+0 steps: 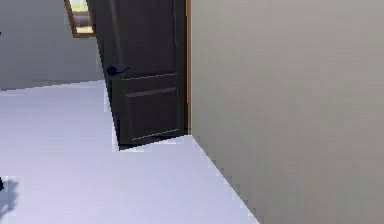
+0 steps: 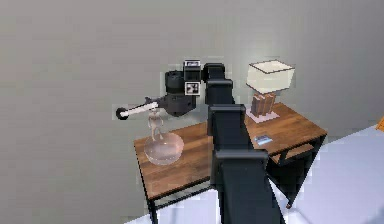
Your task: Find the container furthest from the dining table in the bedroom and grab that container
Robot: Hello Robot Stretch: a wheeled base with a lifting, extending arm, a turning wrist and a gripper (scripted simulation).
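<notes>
The step in hand looks like the grab itself. In the arm side view, the arm (image 2: 240, 165) reaches out over a wooden worktop (image 2: 185, 172), and the tool (image 2: 128, 110) points toward the view's left, above the worktop's left end. The glass container (image 2: 162, 148), a clear vessel with a wide round belly and a narrower neck, stands on that left end, just below and slightly right of the fingertips. Whether the fingers touch its neck cannot be told. Nor can it be told whether the tool has hold of anything, or how its fingers are set, since the vessel stands on the surface right at it.

To do this well, the tool probably needs to come down so that the fingers meet the neck rather than the belly, which looks too wide and smooth to take securely. Clear glass is likely to slip, so a slow, level approach seems wise, with a straight lift only once the hold is sure. A nudge toward the near edge could tip the vessel off the worktop.

A lamp (image 2: 270, 85) and a small flat thing (image 2: 265, 140) sit well apart at the right end, out of the way. The forward view has a dark door (image 1: 150, 70) beside a plain wall (image 1: 290, 100).
</notes>
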